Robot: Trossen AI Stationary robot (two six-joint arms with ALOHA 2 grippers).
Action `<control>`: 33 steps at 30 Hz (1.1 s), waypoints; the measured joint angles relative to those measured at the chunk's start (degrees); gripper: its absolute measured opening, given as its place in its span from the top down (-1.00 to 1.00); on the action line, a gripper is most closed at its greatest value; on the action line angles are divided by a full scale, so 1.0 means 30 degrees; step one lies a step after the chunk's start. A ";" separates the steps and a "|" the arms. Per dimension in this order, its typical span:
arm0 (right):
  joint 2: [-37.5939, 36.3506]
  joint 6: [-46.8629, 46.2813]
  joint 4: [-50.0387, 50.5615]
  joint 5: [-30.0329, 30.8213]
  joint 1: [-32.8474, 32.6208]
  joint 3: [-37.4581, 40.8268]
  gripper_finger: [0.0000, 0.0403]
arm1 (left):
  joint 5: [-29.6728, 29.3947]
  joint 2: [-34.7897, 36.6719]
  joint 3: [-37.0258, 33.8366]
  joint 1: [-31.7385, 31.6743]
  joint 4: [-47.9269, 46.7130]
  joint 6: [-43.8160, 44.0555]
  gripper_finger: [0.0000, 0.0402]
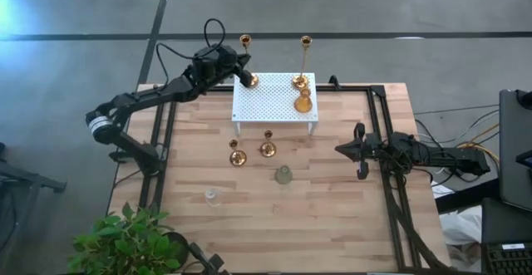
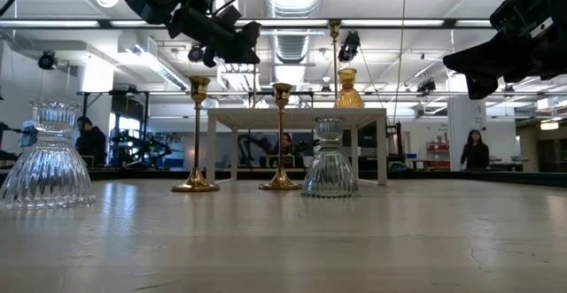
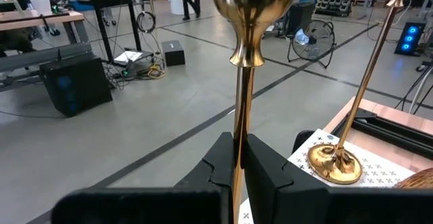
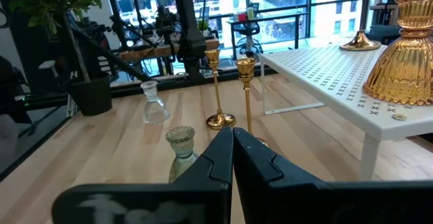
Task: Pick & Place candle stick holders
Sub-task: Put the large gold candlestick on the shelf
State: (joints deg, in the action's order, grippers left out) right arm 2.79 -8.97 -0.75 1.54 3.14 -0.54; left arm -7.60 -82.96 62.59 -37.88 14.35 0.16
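In the left wrist view, the base of the gripped tall candlestick [image 3: 243, 82] is hidden behind the left gripper [image 3: 238, 166]. The second tall candlestick [image 3: 358, 95] is cut off at the upper edge. In the right wrist view, the amber glass holder [image 4: 404, 51] is cropped at the picture's edge. In the low view, the people [image 2: 474, 149] beyond the table are too small for detail.

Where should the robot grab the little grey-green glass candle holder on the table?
Probably at the narrow neck of the grey-green glass candle holder, coming from its open right side with the right gripper. It stands upright, its ribbed base flares wide, and the two short brass candlesticks stand apart, farther back on its left.
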 joint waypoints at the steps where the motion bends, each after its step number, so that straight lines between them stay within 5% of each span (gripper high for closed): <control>1: 0.0000 0.0000 0.0003 0.0000 0.0003 0.0000 0.96 | 0.0049 0.0000 0.0000 -0.0013 0.0000 0.0001 0.90; 18: 0.0000 0.0000 0.0005 0.0000 0.0002 0.0000 0.96 | 0.0229 0.0000 -0.0007 -0.0135 -0.0075 0.0235 0.90; 33: 0.0000 0.0000 -0.0001 0.0000 0.0001 0.0000 0.96 | 0.1172 0.0000 -0.0015 -0.0230 -0.0066 0.0187 0.68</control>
State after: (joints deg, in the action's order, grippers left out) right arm 2.79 -8.97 -0.75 1.54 3.14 -0.54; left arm -4.08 -82.96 62.54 -38.57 14.15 0.72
